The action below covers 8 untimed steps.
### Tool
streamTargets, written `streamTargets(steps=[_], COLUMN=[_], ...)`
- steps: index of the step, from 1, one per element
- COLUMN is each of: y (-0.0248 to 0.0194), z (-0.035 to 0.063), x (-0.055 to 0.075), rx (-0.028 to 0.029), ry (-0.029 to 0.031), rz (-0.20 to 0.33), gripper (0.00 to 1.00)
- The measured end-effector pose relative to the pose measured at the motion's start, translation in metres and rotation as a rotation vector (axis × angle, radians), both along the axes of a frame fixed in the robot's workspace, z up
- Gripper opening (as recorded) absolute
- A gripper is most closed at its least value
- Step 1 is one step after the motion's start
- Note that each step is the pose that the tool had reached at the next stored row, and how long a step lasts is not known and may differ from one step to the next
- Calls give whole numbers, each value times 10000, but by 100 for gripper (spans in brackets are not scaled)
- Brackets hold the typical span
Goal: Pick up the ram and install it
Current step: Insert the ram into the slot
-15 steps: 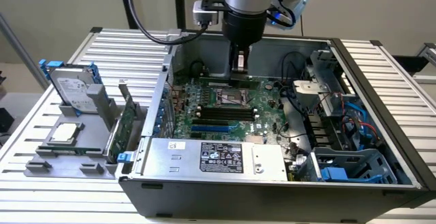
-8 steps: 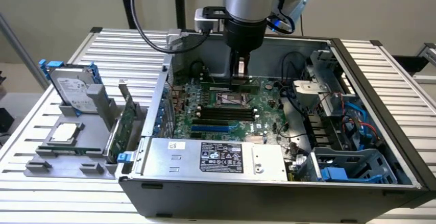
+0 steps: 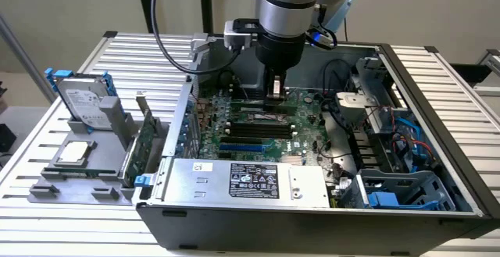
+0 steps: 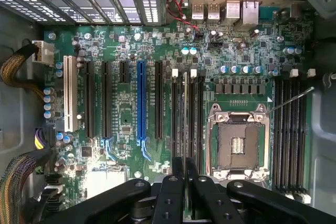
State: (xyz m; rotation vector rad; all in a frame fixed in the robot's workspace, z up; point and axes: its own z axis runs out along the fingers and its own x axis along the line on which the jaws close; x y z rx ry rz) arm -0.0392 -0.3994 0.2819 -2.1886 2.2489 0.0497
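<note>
My gripper (image 3: 275, 93) reaches down into the open computer case (image 3: 422, 122), just above the motherboard (image 3: 258, 125). In the wrist view its black fingers (image 4: 170, 192) stand close together, shut on the ram (image 4: 185, 114). The ram shows edge-on as a thin pale strip. It lines up with the black memory slots (image 4: 177, 119) beside the open processor socket (image 4: 237, 142). Its lower edge is still above the slots; it is not yet seated.
A grey tray (image 3: 47, 192) at the exterior view's left holds a hard drive (image 3: 82, 99), a square silver processor (image 3: 74, 151) and a green expansion card (image 3: 140, 146). The power supply (image 3: 250, 181) fills the case's near side. Cables (image 3: 406, 146) and a blue bracket (image 3: 390, 198) crowd the exterior view's right.
</note>
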Motion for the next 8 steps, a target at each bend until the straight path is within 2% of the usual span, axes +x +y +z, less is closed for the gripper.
streamTargets(steps=[2, 5, 8], y=[-20, -66, -68], z=[-36, -143, -214], x=[4, 8, 9], rx=[-1, -1, 0], ry=[0, 0, 0], rz=[0, -1, 0], gripper=[0, 0, 0])
